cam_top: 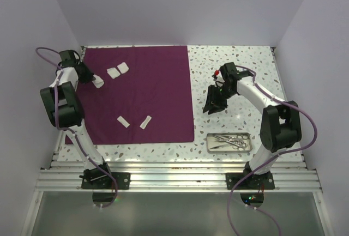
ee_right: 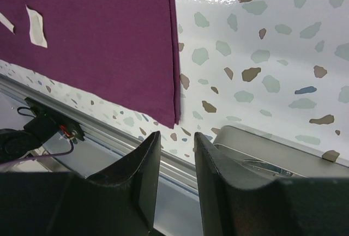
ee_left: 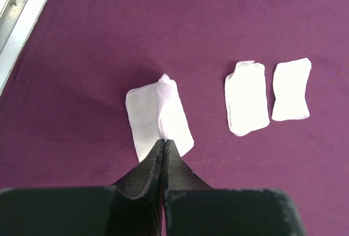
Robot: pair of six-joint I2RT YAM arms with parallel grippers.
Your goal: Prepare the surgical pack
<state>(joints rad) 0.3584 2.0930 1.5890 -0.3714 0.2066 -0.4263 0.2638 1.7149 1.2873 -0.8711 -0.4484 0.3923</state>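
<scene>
L gripper [ee_left: 163, 144] is shut on the near edge of a gauze pad [ee_left: 146, 117], which is partly folded up, at the far-left of the cloth [cam_top: 158, 94] spread flat on the desk [cam_top: 245, 67]. Risks: it's a thin edge grip, so the pad may slip out on lift. Tips may've caught cloth too, which would drag & wrinkle it, shifting the other pads [ee_left: 247, 98]. R gripper [ee_right: 177, 143] is part open & empty, above the desk near the tray [cam_top: 209, 143] w/ instruments [cam_top: 229, 140].

Left arm [cam_top: 64, 83], right arm [cam_top: 256, 91]: white links, black joints. Left gripper [ee_left: 163, 144], right gripper [ee_right: 177, 138]: black wedge fingers [ee_left: 136, 189]. Lilac cables [cam_top: 313, 129] along both.
</scene>
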